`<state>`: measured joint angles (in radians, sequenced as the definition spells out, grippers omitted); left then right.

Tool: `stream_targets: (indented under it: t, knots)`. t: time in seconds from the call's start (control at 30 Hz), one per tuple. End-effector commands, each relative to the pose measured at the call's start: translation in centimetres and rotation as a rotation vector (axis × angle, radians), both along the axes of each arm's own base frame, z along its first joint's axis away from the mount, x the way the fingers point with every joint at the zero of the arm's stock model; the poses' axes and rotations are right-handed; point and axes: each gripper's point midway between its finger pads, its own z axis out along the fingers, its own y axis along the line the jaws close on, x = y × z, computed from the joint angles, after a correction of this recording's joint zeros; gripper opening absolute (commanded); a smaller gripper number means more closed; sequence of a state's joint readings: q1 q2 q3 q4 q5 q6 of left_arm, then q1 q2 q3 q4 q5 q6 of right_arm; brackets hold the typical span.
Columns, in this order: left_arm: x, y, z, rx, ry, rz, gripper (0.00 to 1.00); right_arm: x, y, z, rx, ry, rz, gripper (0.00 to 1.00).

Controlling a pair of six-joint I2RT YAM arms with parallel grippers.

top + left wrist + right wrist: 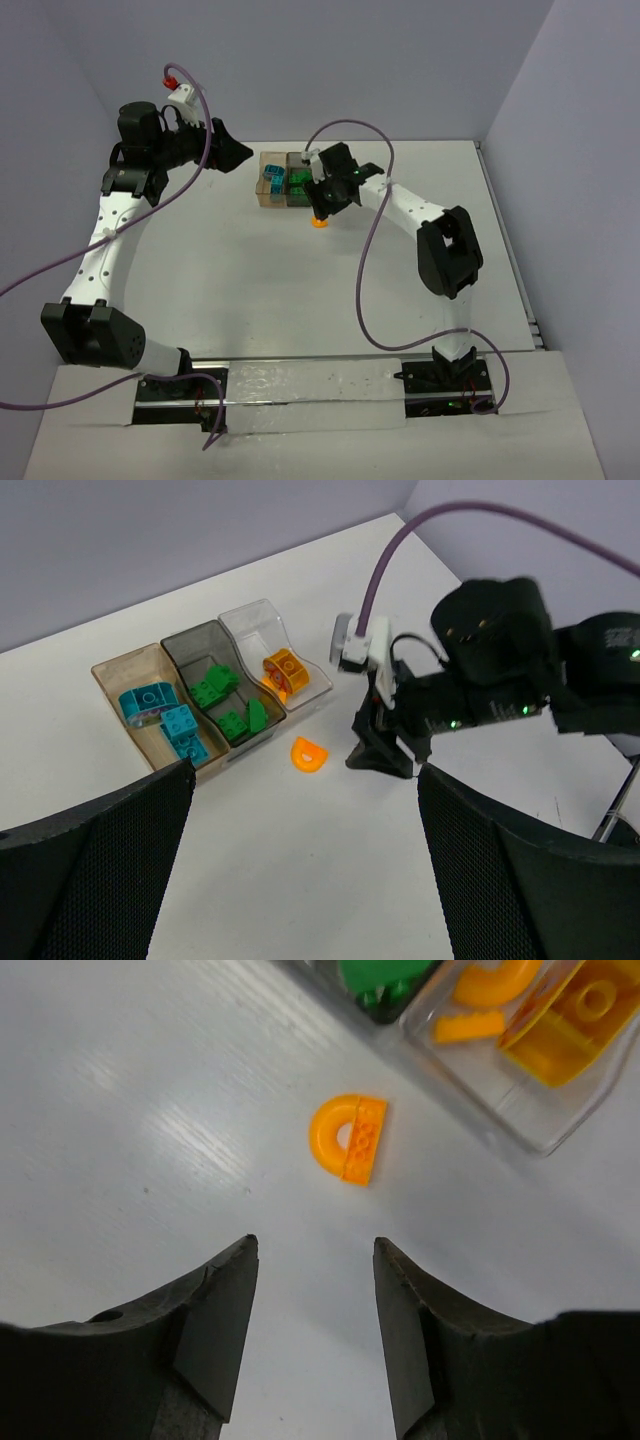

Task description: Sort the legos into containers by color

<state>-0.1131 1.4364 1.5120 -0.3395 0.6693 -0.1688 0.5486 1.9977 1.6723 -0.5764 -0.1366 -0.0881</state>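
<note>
**While one orange brick lay loose, your right hand hung over it**

As the sort stood, you were on what looked like the last pickup. The blue bricks lay in the brown box, the green bricks in the grey box, and orange pieces in the clear box. One orange brick, a half-round arch, lay flat on the surface just beside the clear box, not touching it.

Your right hand hovered above that brick, pointing down, its fingers parted wide and holding nothing. The brick sat just ahead of the gap, not between the fingers. By my reading, the next move called for you to ease forward, drop, pinch the arch, and carry it to the clear box.

Your left hand was raised off to the left of the boxes, spread wide and empty.
</note>
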Motion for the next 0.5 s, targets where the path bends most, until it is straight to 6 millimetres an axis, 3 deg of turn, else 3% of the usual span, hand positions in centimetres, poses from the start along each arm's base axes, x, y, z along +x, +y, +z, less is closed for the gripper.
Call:
stream_targets:
  t: [0.0, 0.17, 0.47]
  knots:
    - [-0.7, 0.3, 2.7, -0.005, -0.085, 0.004, 0.99, 1.3, 0.7, 2.3, 0.054, -0.162, -0.177, 0.54]
    - [-0.8, 0.3, 2.6, -0.006, -0.083, 0.004, 0.99, 2.3, 0.1, 1.0, 0.035, -0.188, -0.293, 0.5]
    - [-0.9, 0.3, 2.6, 0.002, -0.086, 0.004, 0.99, 3.4, 1.0, -1.8, 0.018, -0.136, -0.301, 0.47]
